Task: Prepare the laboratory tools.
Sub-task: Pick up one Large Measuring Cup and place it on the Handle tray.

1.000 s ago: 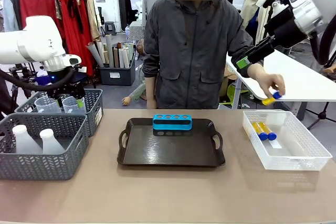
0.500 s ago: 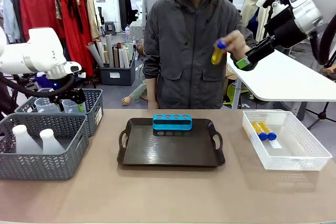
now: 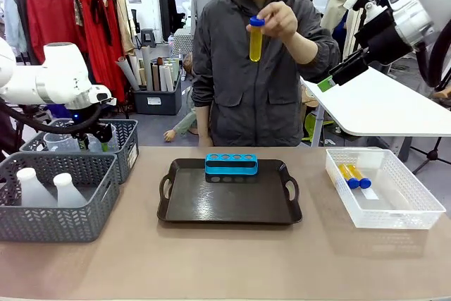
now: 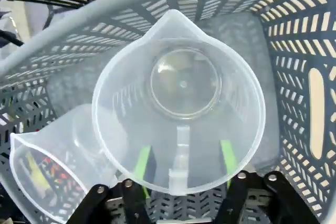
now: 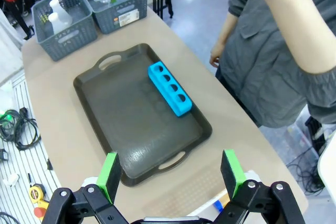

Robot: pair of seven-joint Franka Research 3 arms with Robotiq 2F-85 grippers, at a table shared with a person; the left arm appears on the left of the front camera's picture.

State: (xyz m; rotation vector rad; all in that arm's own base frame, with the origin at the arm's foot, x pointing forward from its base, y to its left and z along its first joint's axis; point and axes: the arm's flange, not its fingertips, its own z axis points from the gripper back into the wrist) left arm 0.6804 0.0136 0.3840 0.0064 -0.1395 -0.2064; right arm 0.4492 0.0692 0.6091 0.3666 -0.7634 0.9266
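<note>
Down inside the far grey mesh basket (image 4: 304,51), the left fingers (image 4: 142,163) stand partly spread on either side of the handle of a clear plastic measuring beaker (image 4: 178,98). A gap shows on each side, so nothing is pinched yet. That beaker should be light, stiff and rather slippery, and its thin wall would likely flex. The moulded handle at six o'clock on its rim looks the best place to grip. A second clear beaker (image 4: 47,177) lies just beside it at eight o'clock and the basket wall crowds close, so a straight lift seems safest. The right fingers (image 5: 110,174) hang wide apart and empty. At three o'clock of the basket a dark tray (image 3: 225,206) carries a small blue holed tube rack (image 3: 231,165). The person's hand (image 3: 278,22) holds up a yellow-filled blue-capped test tube (image 3: 255,44).
</note>
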